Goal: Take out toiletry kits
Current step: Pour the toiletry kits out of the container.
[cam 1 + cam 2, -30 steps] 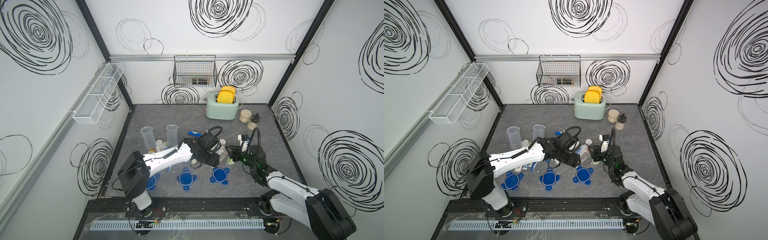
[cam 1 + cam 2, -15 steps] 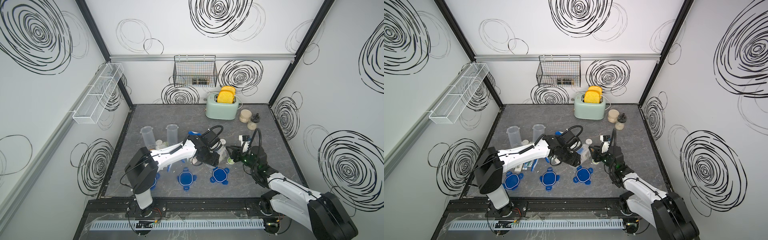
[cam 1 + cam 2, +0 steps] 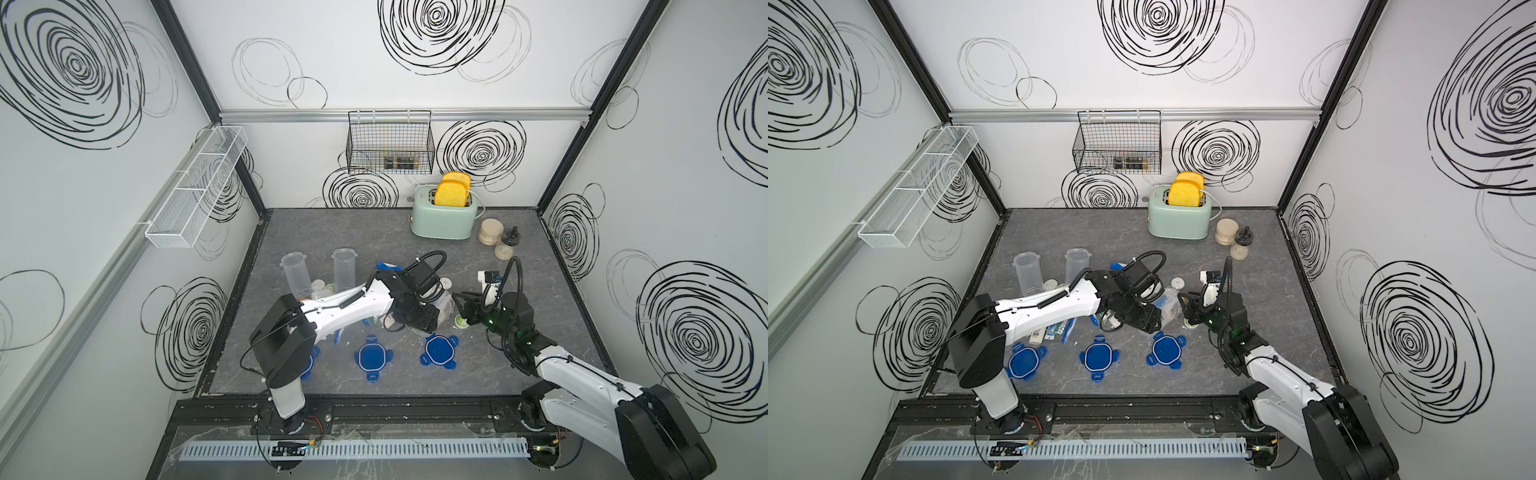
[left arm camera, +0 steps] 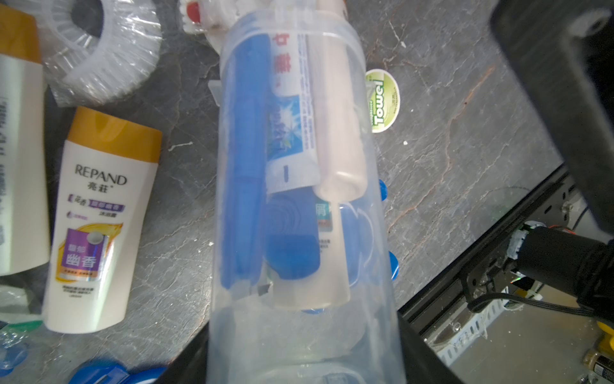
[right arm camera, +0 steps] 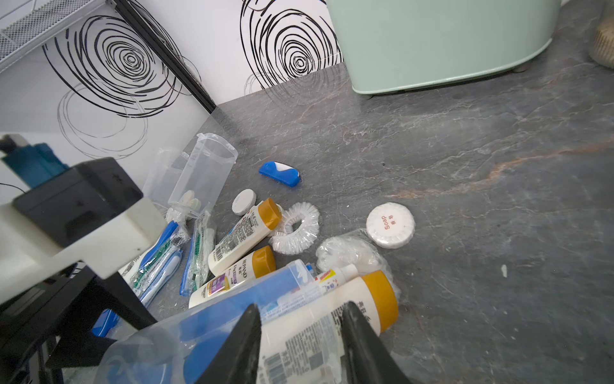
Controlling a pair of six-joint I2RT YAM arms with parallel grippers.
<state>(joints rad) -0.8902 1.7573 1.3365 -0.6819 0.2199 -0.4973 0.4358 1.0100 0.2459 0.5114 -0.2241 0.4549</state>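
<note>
Since a second ago the left arm's elbow has swung in from the front corner toward the middle. Its wrist and the right arm sit about where they were. The cream bottle (image 5: 332, 319) lies in the clear container (image 4: 299, 232) with its tan cap poking out of the mouth. A blue toothbrush (image 4: 244, 159) and a toothpaste tube (image 4: 292, 109) are packed in beside it. The container is held nearly on its side, low over the middle of the tabletop (image 5: 465, 166), mouth toward the right arm. The right fingers (image 5: 242, 339) are open and not yet on the bottle, and the left fingers (image 4: 427, 364) clamp the container near its base. Judged step: emptying the third kit. Two other containers (image 3: 296, 274) stand apart and look empty, with loose toiletries (image 5: 242, 232) strewn near them. The next move probably calls for gripping the bottle and drawing it straight out along the container's axis with the left holding steady, then returning for the brush and tube.
</note>
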